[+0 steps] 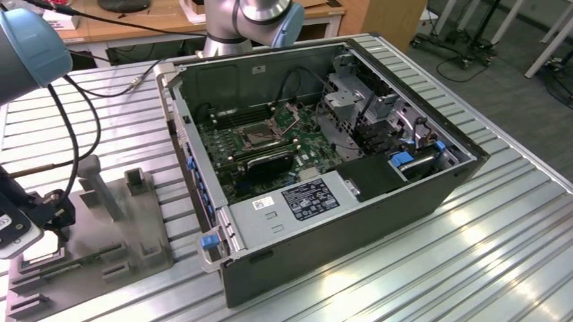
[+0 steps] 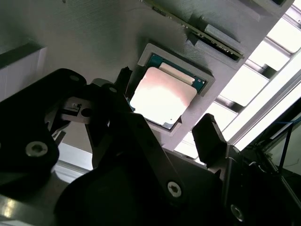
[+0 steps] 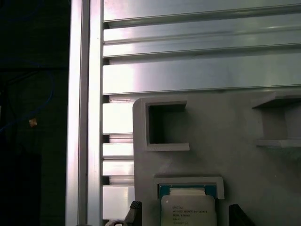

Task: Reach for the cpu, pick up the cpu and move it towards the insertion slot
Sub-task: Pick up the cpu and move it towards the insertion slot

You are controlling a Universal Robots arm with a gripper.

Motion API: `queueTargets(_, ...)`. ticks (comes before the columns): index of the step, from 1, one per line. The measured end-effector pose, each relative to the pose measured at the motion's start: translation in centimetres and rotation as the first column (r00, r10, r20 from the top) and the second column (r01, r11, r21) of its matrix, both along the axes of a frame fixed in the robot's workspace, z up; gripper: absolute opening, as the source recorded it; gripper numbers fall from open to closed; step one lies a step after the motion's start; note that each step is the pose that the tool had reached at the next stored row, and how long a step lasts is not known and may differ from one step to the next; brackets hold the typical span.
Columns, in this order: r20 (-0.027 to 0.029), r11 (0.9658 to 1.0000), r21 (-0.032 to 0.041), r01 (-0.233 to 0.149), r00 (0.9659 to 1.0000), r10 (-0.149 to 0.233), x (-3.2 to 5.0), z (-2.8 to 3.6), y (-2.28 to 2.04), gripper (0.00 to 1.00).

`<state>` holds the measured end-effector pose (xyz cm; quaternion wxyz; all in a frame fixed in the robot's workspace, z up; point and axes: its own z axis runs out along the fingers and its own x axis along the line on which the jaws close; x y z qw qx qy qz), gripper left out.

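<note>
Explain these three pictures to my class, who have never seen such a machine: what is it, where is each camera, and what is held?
One robot arm works on a ribbed metal table. The exterior view looks from off the arm; both wrist views ride on it. An open black computer case holds the square black insertion slot with a silvery frame. Beside it, a grey plastic tray carries the small square silver-faced cpu. The black fingers stand open either side of the chip, holding nothing.
</note>
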<state>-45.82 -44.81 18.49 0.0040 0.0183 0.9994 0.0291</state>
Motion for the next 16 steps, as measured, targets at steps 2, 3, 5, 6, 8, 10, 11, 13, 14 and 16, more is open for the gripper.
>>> queueTargets(2, 0.0000, 1.0000, 0.0000, 0.000, 1.0000, 0.000, 0.00, -0.04, 0.14, 0.80)
queueTargets(3, -0.0003, 1.0000, -0.0001, 0.001, 1.0000, -0.001, 0.00, -0.03, 0.21, 0.80)
queueTargets(5, 0.0000, 1.0000, -0.0002, 0.002, 1.0000, -0.002, 0.01, -0.06, 0.27, 0.80)
queueTargets(6, -0.0002, 1.0000, -0.0005, 0.003, 1.0000, -0.003, 0.01, -0.06, 0.27, 0.80)
queueTargets(8, -0.0004, 1.0000, -0.0009, 0.003, 1.0000, -0.003, 0.00, -0.07, 0.28, 0.80)
queueTargets(10, 0.0000, 1.0000, -0.0028, 0.003, 1.0000, -0.003, 0.01, -0.16, 0.28, 0.80)
queueTargets(11, 0.0001, 1.0000, -0.0041, 0.003, 1.0000, -0.003, 0.01, -0.22, 0.28, 0.80)
queueTargets(13, -0.0002, 0.9999, -0.0118, 0.003, 1.0000, -0.003, 0.00, -0.27, 0.29, 0.80)
queueTargets(14, -0.0002, 0.9999, -0.0150, 0.003, 1.0000, -0.003, 0.01, -0.31, 0.28, 0.80)
queueTargets(16, -0.0001, 0.9999, -0.0158, 0.003, 1.0000, -0.003, 0.01, -0.43, 0.28, 0.80)
